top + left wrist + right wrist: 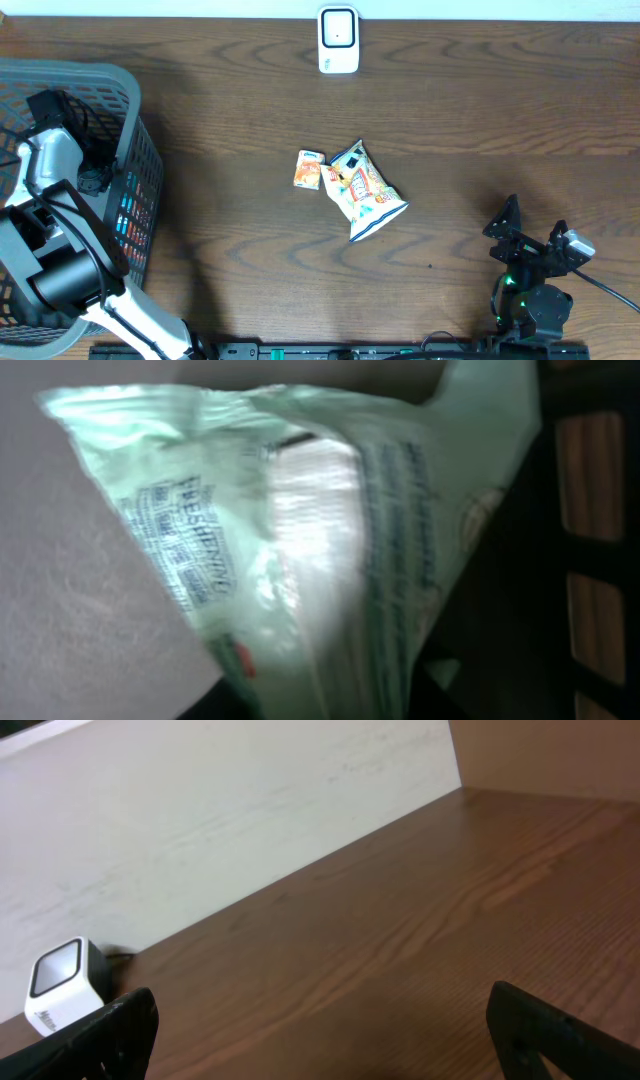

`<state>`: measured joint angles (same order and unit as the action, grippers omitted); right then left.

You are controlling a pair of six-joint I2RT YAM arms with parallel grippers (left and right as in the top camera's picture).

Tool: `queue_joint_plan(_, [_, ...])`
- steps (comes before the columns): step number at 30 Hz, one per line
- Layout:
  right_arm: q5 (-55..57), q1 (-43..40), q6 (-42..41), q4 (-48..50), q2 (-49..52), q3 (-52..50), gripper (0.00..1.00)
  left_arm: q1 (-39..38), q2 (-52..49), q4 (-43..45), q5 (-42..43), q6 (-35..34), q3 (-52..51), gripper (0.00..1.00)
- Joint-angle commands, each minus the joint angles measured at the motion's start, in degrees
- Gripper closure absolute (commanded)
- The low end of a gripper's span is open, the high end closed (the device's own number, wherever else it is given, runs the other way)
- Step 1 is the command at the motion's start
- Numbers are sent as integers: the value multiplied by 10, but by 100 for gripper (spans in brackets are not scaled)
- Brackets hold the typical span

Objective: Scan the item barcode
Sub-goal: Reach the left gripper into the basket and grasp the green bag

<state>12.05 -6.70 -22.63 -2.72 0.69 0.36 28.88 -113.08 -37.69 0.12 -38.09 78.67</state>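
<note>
Grained wood table (pixel 200 100); crinkled foil snack bag (pixel 365 190), boxy white scanner (pixel 338 40)

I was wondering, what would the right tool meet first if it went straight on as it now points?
The right tool would likely meet the wall first; the white scanner sits left of that line. Depth is unclear.

Right end effector (pixel 535 220) wide open

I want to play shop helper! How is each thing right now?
Scanner: standing upright.
Snack bag: lying flat.
Small packet: lying beside the snack bag.
Green bag: crinkled, close to the left wrist camera.
Basket: upright, left arm reaching inside.
Right hand: open, empty.
</note>
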Motion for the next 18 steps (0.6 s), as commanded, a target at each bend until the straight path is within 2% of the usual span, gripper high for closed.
queue_joint_plan(1, [5, 4, -7, -1, -3, 0, 1, 6, -4, -8, 3, 10, -16, 82])
queue_joint_plan(3, [5, 4, -7, -1, -3, 0, 1, 10, 14, -8, 3, 18, -15, 92])
queue_joint_plan(10, [5, 4, -7, -1, -3, 0, 1, 38, 205, -12, 4, 30, -14, 93])
queue_joint_plan(16, [5, 4, -7, -1, -3, 0, 1, 27, 381, -21, 15, 40, -14, 93])
queue_joint_plan(18, [5, 4, -7, -1, -3, 0, 1, 12, 436, -21, 44, 40, -14, 93])
